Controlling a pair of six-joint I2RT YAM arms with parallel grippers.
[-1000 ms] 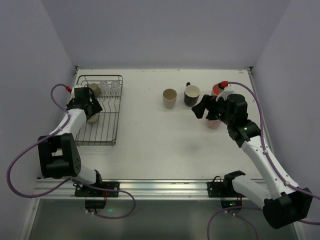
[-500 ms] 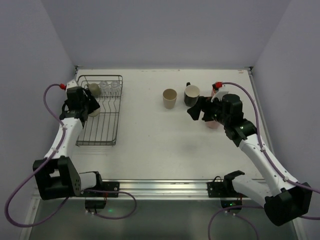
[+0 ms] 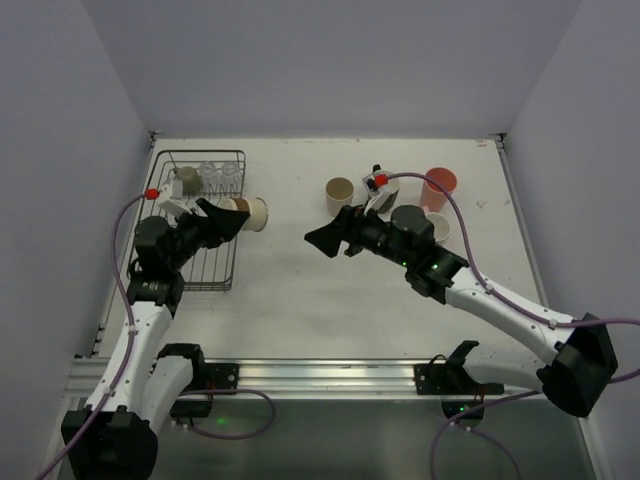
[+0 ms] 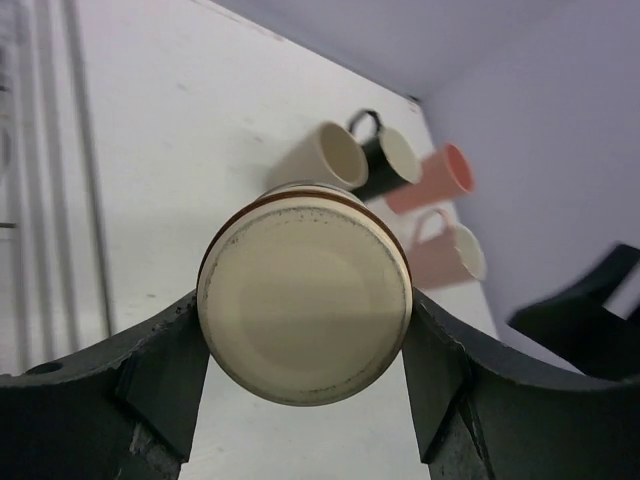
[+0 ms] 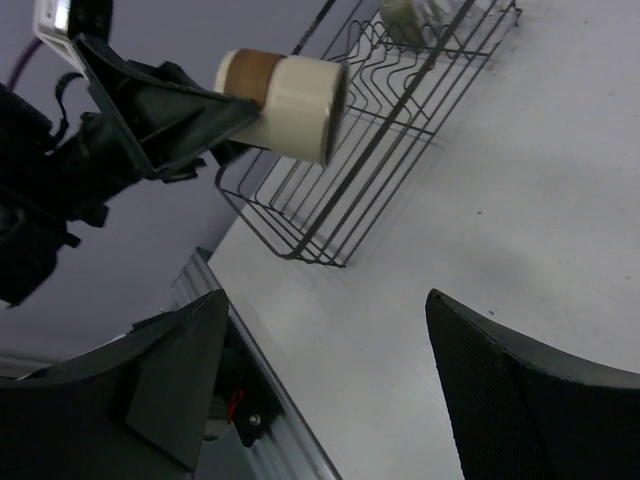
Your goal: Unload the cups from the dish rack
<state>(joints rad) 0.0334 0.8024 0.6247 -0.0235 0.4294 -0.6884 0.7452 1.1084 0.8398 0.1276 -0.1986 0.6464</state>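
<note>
Right arm (image 3: 480, 298) hides part of the pale pink mug (image 3: 439, 229)

The left arm (image 3: 135, 335) rises from its base, wrist bent so the left tool (image 3: 232, 218) points rightward. Its dark fingers are clamped on the sides of a cream cup with a brown band (image 3: 255, 213), held sideways. The right arm (image 3: 500, 300) stretches leftward. The right tool (image 3: 322, 240) points left, jaws spread wide, holding nothing.
</note>
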